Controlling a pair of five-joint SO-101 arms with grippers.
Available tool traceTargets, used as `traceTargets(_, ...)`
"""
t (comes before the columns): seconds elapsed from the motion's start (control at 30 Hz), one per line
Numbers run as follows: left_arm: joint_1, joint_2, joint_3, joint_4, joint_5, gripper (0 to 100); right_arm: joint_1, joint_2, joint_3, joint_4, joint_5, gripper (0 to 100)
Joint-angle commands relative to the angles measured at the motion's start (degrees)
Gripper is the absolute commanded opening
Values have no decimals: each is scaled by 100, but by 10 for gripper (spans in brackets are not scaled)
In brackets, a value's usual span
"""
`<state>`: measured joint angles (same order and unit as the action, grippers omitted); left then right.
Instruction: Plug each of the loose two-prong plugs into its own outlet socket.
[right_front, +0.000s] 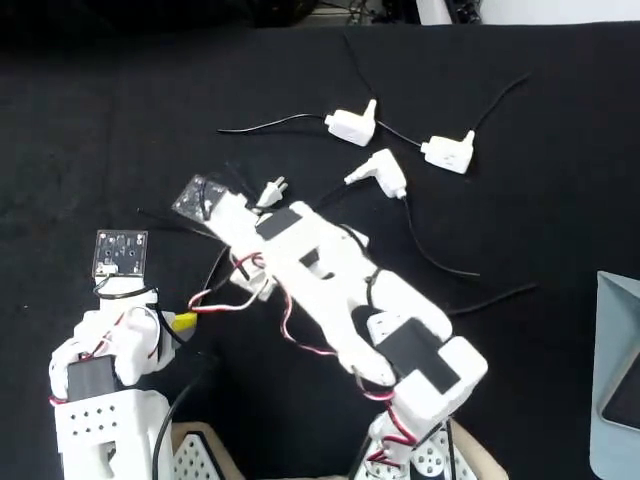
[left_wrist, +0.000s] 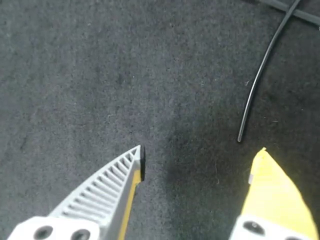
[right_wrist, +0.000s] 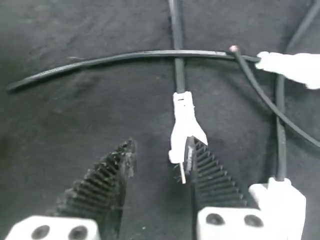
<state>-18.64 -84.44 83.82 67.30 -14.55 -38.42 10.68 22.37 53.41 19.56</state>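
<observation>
At the tabletop's (right_front: 100, 120) eleven o'clock, the right end effector (right_wrist: 162, 147) gaped around a plug (right_wrist: 184, 125) — unclamped, positioned to grip.

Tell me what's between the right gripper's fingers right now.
In the right wrist view, the plug lies between the open right gripper's fingers, close beside one finger; toward the other there is bare cloth.

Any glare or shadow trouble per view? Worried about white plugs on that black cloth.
High view: even light, the white outlet blocks glare to plain white, and the thin black cables are hard to pick out on the cloth. Left wrist view: a soft shadow lies on the cloth between the open jaws of the left gripper. Right wrist view: the plug is bright, the crossing cable carries a light sheen, no hard shadows.
</observation>
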Motion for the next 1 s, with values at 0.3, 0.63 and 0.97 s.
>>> traceTargets(0.3,40,-26,-22,-132,44,339,422,840,-602,-53,70,148)
traceTargets(0.63,48,-26,-22,-132,44,339,422,215,-541,308,369,11)
traceTargets(0.97,48,-26,-22,-132,44,339,378,-453,110,1204,334,16)
